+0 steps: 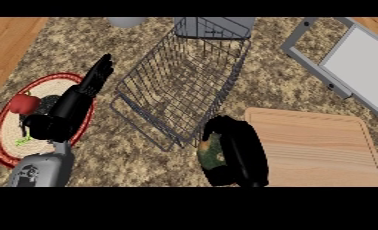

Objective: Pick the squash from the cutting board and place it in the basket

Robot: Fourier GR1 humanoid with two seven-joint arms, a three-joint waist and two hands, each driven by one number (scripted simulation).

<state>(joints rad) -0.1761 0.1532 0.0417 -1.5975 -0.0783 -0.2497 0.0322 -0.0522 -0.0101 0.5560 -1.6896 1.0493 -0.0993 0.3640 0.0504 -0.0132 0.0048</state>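
The squash [210, 152], dark green with orange patches, sits inside my right hand [240, 151], whose fingers curl round it and hide most of it. Hand and squash hover just left of the wooden cutting board [317, 146], at the near corner of the wire basket [184, 81]. The basket is dark wire, long and tilted, running from the top centre down to the middle of the view, with nothing visible inside it. My left hand [81, 96] is at the left, fingers straight and pointing up, over the edge of a round mat.
A round woven mat with a red rim [15, 129] lies at the left with a red fruit [23, 104] on it. A grey tray [347, 61] lies at the upper right. A grey bowl edge [127, 21] shows at the top. The counter is speckled brown stone.
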